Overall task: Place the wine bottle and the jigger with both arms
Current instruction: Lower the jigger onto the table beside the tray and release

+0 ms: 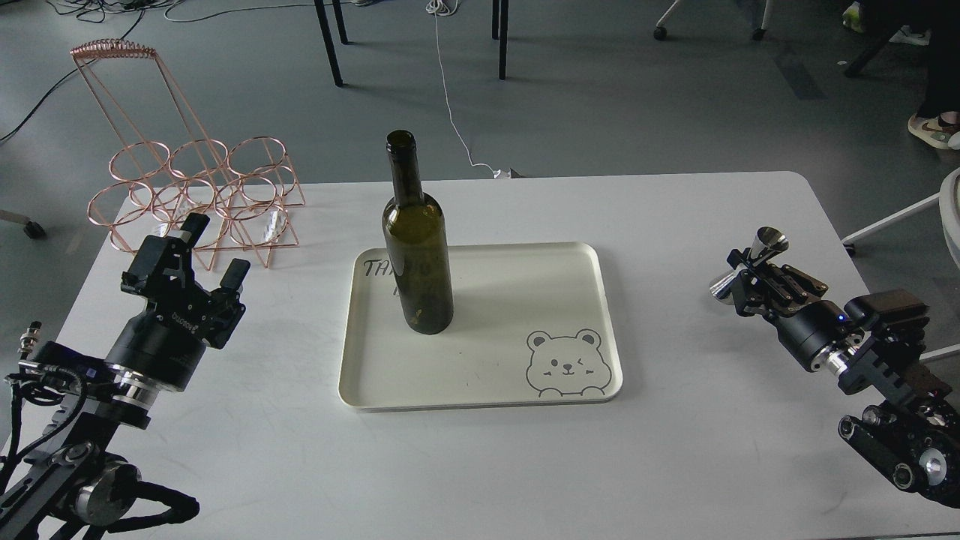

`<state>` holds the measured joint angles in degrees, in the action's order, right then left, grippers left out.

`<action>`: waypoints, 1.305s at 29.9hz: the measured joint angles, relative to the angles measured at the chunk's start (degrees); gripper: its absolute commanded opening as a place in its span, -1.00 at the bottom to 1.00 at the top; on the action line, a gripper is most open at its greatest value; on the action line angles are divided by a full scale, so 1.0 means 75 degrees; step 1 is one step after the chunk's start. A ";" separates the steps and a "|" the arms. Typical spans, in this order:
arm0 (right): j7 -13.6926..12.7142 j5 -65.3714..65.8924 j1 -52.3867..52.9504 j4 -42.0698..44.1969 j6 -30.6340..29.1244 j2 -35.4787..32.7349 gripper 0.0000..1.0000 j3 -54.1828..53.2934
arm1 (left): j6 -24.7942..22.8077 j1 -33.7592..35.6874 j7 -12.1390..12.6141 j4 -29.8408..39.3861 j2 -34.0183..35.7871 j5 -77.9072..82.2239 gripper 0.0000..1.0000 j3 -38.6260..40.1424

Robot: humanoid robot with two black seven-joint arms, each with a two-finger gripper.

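Note:
The dark olive-green wine bottle stands upright on the left part of the cream tray. My right gripper is shut on the steel jigger, holding it tilted above the table's right side, well right of the tray. My left gripper is open and empty above the table's left side, left of the bottle and apart from it.
A copper wire bottle rack stands at the table's back left corner, just behind my left gripper. A bear drawing marks the tray's front right corner. Chair legs and cables lie on the floor beyond the table.

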<state>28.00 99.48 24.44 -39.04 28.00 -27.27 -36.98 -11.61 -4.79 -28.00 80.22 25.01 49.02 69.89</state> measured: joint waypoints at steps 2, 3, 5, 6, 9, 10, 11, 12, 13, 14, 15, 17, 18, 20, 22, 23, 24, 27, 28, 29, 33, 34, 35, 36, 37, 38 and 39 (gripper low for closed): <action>0.0000 0.0000 -0.0002 0.0027 0.0000 0.0012 -0.60 0.0014 | -0.0002 0.0001 0.0000 0.0000 0.0006 0.0000 0.96 -0.0011; 0.0000 0.0000 -0.0013 0.0031 0.0000 0.0018 -0.59 0.0027 | -0.0005 0.0001 0.0000 0.0000 0.0011 -0.0001 0.96 -0.0013; 0.0000 0.0000 -0.0051 0.0035 0.0000 0.0024 -0.59 0.0096 | -0.0008 0.0000 0.0000 0.0000 0.0015 0.0000 0.96 -0.0014; 0.0000 0.0000 -0.0071 0.0036 0.0000 0.0025 -0.59 0.0157 | -0.0010 0.0000 0.0000 0.0000 0.0016 0.0001 0.96 -0.0014; 0.0000 0.0000 -0.0093 0.0043 0.0000 0.0034 -0.57 0.0302 | -0.0011 -0.0013 0.0000 0.0001 0.0015 0.0002 0.96 -0.0015; 0.0000 0.0000 -0.0093 0.0047 0.0000 0.0036 -0.57 0.0318 | -0.0011 -0.0015 0.0000 0.0001 0.0015 0.0002 0.96 -0.0015; 0.0000 0.0000 -0.0093 0.0057 0.0000 0.0036 -0.57 0.0326 | -0.0011 -0.0016 0.0000 0.0001 0.0015 0.0002 0.96 -0.0015; 0.0000 0.0000 -0.0094 0.0075 0.0000 0.0037 -0.57 0.0332 | -0.0011 -0.0016 0.0000 0.0001 0.0015 0.0003 0.96 -0.0015; 0.0000 0.0000 -0.0094 0.0099 0.0000 0.0038 -0.55 0.0334 | -0.0011 -0.0017 0.0000 0.0001 0.0015 0.0002 0.96 -0.0015; 0.0000 0.0000 -0.0092 0.0124 0.0000 0.0038 -0.50 0.0336 | -0.0011 -0.0020 0.0000 0.0002 0.0015 0.0002 0.96 -0.0015; 0.0000 0.0000 -0.0086 0.0139 0.0000 0.0038 -0.44 0.0337 | -0.0011 -0.0024 0.0000 0.0002 0.0011 0.0003 0.96 -0.0015; 0.0000 0.0000 -0.0061 0.0144 0.0000 0.0038 -0.24 0.0337 | -0.0011 -0.0027 0.0000 0.0004 -0.0004 0.0002 0.96 -0.0015; 0.0000 0.0000 -0.0055 0.0144 0.0000 0.0038 -0.13 0.0337 | -0.0011 -0.0028 0.0000 0.0004 -0.0009 0.0003 0.96 -0.0015; 0.0000 0.0001 -0.0052 0.0144 0.0000 0.0038 -0.11 0.0338 | -0.0006 -0.0029 0.0000 0.0005 -0.0021 0.0003 0.96 -0.0015; 0.0000 0.0001 -0.0050 0.0144 0.0000 0.0038 -0.10 0.0345 | -0.0005 -0.0029 0.0000 0.0004 -0.0027 0.0003 0.96 -0.0015; 0.0000 0.0001 -0.0050 0.0143 0.0000 0.0038 -0.07 0.0348 | -0.0005 -0.0030 0.0000 0.0005 -0.0032 0.0003 0.96 -0.0015; 0.0000 0.0001 -0.0050 0.0141 0.0000 0.0038 -0.01 0.0349 | -0.0005 -0.0029 0.0000 0.0005 -0.0036 0.0003 0.96 -0.0015; 0.0000 0.0001 -0.0052 0.0130 0.0000 0.0038 0.22 0.0349 | -0.0005 -0.0030 0.0000 0.0005 -0.0047 0.0003 0.96 -0.0015; 0.0000 0.0002 -0.0053 0.0123 0.0000 0.0038 0.43 0.0351 | -0.0005 -0.0030 0.0000 0.0005 -0.0050 0.0003 0.96 -0.0015; 0.0000 0.0002 -0.0053 0.0111 0.0000 0.0038 0.64 0.0354 | -0.0005 -0.0030 0.0000 0.0004 -0.0051 0.0003 0.96 -0.0015; 0.0000 -0.0015 -0.0073 0.0028 0.0000 -0.0005 0.90 0.0359 | -0.0006 -0.0030 0.0000 0.0004 -0.0053 0.0003 0.96 -0.0015; 0.0000 -0.0031 -0.0086 0.0020 0.0000 -0.0034 0.90 0.0359 | -0.0008 -0.0029 0.0000 0.0004 -0.0053 0.0003 0.96 -0.0015; 0.0000 -0.0044 -0.0099 0.0009 0.0000 -0.0059 0.91 0.0357 | -0.0008 -0.0029 0.0000 0.0004 -0.0053 0.0003 0.96 -0.0015; 0.0000 -0.0052 -0.0124 -0.0013 0.0000 -0.0081 0.91 0.0350 | -0.0008 -0.0027 0.0000 0.0004 -0.0053 0.0003 0.96 -0.0015; 0.0000 -0.0054 -0.0163 -0.0045 0.0000 -0.0107 0.91 0.0345 | -0.0008 -0.0025 0.0000 0.0004 -0.0053 0.0003 0.96 -0.0015; 0.0001 -0.0054 -0.0226 -0.0097 0.0000 -0.0162 0.93 0.0340 | -0.0008 -0.0020 0.0000 0.0004 -0.0053 0.0003 0.96 -0.0015; 0.0001 -0.0057 -0.0291 -0.0170 0.0000 -0.0244 0.93 0.0336 | -0.0008 -0.0017 0.0000 0.0004 -0.0053 0.0003 0.96 -0.0015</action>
<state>28.00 99.06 22.26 -40.31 28.00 -29.10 -34.46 -11.67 -4.92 -28.00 80.25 24.61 49.04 69.78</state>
